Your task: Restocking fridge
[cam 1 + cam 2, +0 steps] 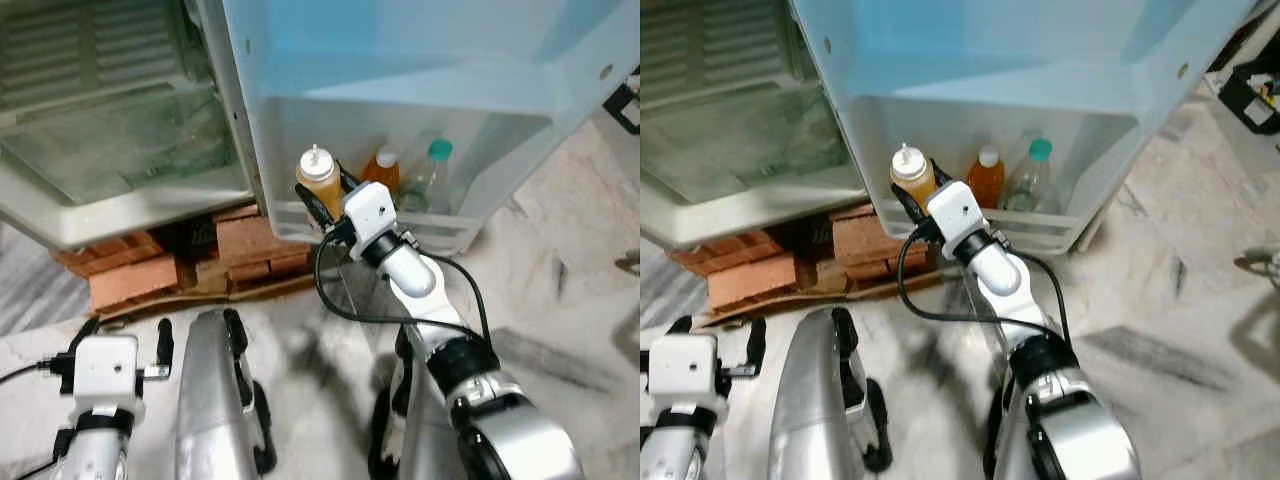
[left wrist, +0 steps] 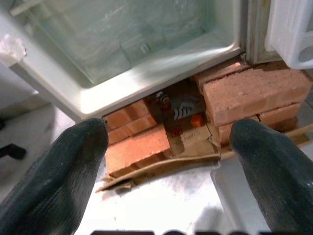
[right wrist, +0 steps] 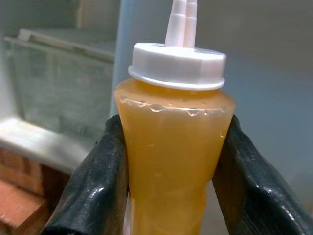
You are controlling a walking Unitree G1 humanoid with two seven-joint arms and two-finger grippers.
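1. One squeeze bottle [image 3: 172,161], upright, clamped between right gripper [image 1: 322,203] fingers [image 3: 93,191] at door shelf [image 1: 440,235].
2. Full, heavy; soft, slick plastic. Hold mid-body, gently.
3. Left gripper [image 2: 171,161] idle, fingers apart.

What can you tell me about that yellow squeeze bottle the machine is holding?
The squeeze bottle looks like clear soft plastic, filled nearly to the neck with amber-yellow liquid showing small bubbles at the top. It has a white screw cap with a slim pointed nozzle. It stands upright, clamped on both sides by the black fingers of the right pincer, at the left end of the fridge door shelf, beside an orange bottle.
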